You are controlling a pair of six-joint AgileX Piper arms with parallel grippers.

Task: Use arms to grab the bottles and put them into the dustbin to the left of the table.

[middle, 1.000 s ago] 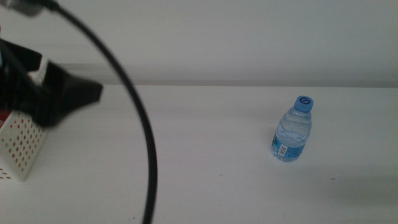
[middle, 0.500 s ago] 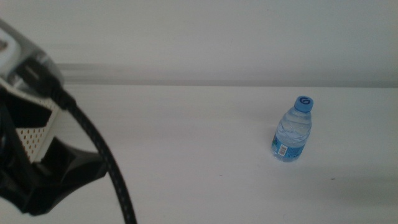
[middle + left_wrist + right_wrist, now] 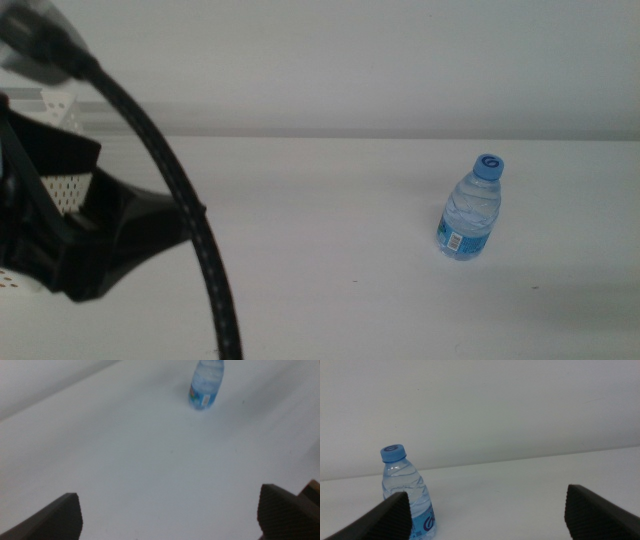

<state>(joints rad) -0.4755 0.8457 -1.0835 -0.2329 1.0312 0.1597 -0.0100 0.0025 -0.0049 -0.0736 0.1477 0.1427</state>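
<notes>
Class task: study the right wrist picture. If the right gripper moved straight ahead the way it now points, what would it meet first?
Probably the water bottle, with the left jaw, though the middle of the open right gripper faces bare table and a wall beyond. The water bottle stands off-centre by one jaw and might be brushed; depth is unclear.

No word, brand or number can be read. A blue label (image 3: 457,241) with small white print is seen low on the water bottle (image 3: 470,209), but the print is too small to be made out. A ring-shaped mark is embossed on the blue cap (image 3: 488,166); it cannot be identified as a letter.
</notes>
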